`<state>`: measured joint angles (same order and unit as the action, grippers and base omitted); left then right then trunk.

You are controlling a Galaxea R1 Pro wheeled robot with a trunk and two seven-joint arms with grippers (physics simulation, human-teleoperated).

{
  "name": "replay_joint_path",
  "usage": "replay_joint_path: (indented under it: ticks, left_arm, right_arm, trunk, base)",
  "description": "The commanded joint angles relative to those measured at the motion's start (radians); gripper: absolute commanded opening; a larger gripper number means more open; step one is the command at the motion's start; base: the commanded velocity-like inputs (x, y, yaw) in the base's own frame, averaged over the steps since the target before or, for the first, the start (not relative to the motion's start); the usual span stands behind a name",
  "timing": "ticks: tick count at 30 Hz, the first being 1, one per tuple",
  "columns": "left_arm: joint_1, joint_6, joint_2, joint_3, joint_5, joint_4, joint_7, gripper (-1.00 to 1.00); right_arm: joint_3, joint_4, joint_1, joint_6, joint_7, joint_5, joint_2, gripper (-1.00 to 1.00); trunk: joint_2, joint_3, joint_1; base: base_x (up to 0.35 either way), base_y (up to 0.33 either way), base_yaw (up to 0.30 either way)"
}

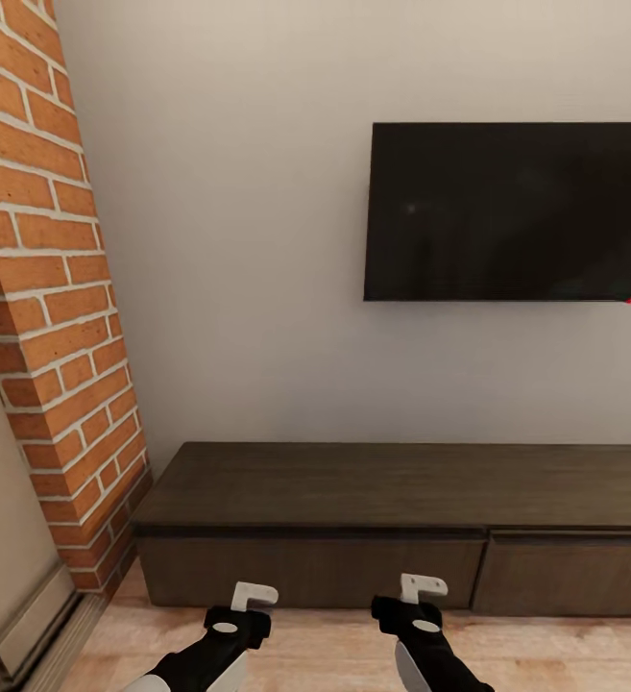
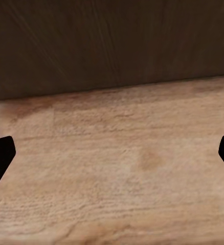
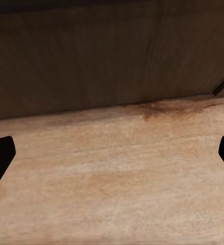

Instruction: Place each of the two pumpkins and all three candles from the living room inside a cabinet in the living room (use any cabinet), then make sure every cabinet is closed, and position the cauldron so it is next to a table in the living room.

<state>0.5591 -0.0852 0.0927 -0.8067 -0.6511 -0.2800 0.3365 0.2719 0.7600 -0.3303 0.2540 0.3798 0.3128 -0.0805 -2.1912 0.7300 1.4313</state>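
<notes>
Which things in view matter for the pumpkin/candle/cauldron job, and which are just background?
Job-relevant:
- cabinet, front panels closed, top bare
- left gripper and right gripper, both open and empty, held low in front of it

Background:
- wall-mounted TV
- brick column
- wooden floor

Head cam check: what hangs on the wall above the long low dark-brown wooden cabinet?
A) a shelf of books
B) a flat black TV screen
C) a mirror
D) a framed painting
B: a flat black TV screen is mounted on the pale wall, above the flat top of the long low dark-brown wooden cabinet, to the right of the red brick column.
</notes>
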Motion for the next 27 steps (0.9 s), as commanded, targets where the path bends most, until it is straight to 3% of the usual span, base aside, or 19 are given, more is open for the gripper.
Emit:
replay_joint_path:
  ticks: [1,9,15,21,27]
  left_arm:
    - [0.001,-0.003,-0.001,-0.009,-0.005,-0.002,0.009,1.00]
    - [0.001,-0.003,-0.001,-0.008,-0.005,-0.002,0.011,1.00]
    - [0.001,-0.004,-0.001,-0.010,-0.005,-0.002,0.012,1.00]
    - [0.001,-0.010,0.000,-0.010,-0.007,-0.018,0.012,1.00]
    - [0.001,-0.094,0.001,-0.007,-0.020,-0.071,0.009,1.00]
  right_arm:
    - [-0.002,0.003,-0.001,0.007,0.008,0.008,0.001,1.00]
    - [-0.020,0.005,-0.001,0.014,0.007,0.011,0.000,1.00]
    - [-0.022,0.004,-0.001,0.014,0.006,0.045,0.001,1.00]
    - [-0.022,0.004,-0.001,0.014,0.005,0.055,0.001,1.00]
    - [-0.023,0.004,-0.002,0.017,0.005,0.057,0.003,1.00]
  trunk:
    - [-0.001,0.001,0.000]
    - [-0.001,0.001,0.000]
    - [-0.001,0.001,0.000]
    - [-0.001,0.001,0.000]
    - [0.034,-0.015,-0.019]
  base:
    - [-0.053,0.000,0.000]
    - [-0.231,0.000,0.000]
    - [-0.296,0.000,0.000]
    - [-0.128,0.000,0.000]
    - [-0.018,0.000,0.000]
